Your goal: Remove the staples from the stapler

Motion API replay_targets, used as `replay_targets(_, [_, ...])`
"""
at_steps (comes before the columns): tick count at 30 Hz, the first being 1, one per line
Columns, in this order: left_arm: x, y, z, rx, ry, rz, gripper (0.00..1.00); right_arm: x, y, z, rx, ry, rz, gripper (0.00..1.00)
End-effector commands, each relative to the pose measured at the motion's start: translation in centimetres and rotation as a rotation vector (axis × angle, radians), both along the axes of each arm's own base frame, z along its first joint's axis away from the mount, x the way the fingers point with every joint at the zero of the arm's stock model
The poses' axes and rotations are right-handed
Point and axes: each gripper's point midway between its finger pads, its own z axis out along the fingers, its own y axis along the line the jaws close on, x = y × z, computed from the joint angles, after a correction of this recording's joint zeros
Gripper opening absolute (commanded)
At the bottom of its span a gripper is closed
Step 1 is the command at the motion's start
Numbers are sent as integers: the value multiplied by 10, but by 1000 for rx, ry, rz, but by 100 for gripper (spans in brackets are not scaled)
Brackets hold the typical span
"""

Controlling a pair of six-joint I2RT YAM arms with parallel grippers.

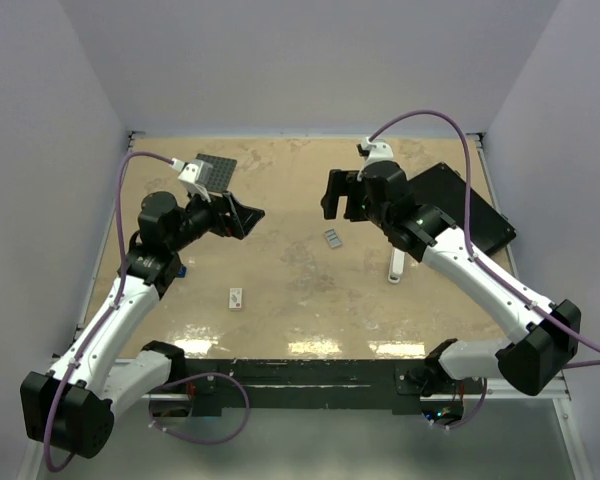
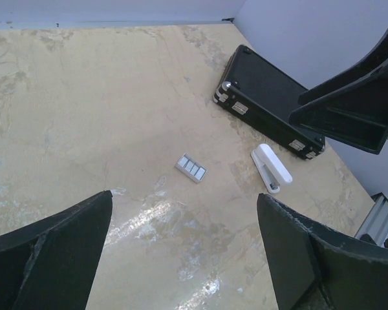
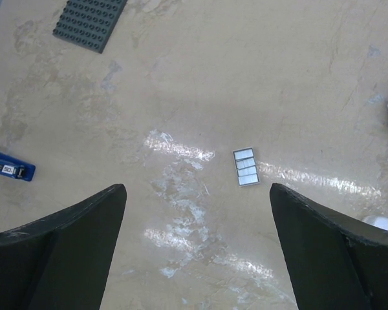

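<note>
Left claw (image 1: pixel 248 218) and right claw (image 1: pixel 340 195) both hang released.
In the right wrist view the stapler (image 3: pixel 10 169) lies at the lower right edge, mostly hidden; the right claw is nearer.

My left arm (image 1: pixel 110 320) rises from its base at the near left corner, bends at the elbow and turns inward, so the left gripper (image 1: pixel 242 216) points toward the middle, held up in the air. In the left wrist view its two dark fingers (image 2: pixel 58 252) are spread wide apart, one at each bottom corner. My right arm (image 1: pixel 490 285) reaches up and to the left from the near right corner in one long stretch. Its wrist is bent so the right gripper (image 1: pixel 338 195) faces the left one, the two well apart. Its jaws also stand wide, angled downward in the right wrist view.
</note>
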Motion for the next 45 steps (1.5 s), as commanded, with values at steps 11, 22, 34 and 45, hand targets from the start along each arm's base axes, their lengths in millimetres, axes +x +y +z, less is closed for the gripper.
replay_targets(11, [8, 5, 19, -1, -46, 31, 99, -23, -55, -16, -43, 98, -262, 92])
replay_targets(22, [7, 9, 22, 12, -50, 57, 99, -29, -141, -112, -275, 329, -494, 77])
replay_targets(34, [8, 10, 19, 8, -37, 66, 99, -47, -160, -186, -435, 508, -567, 66])
replay_targets(45, [9, 6, 14, 5, -17, 45, 98, -42, -156, -213, -432, 551, -546, 57])
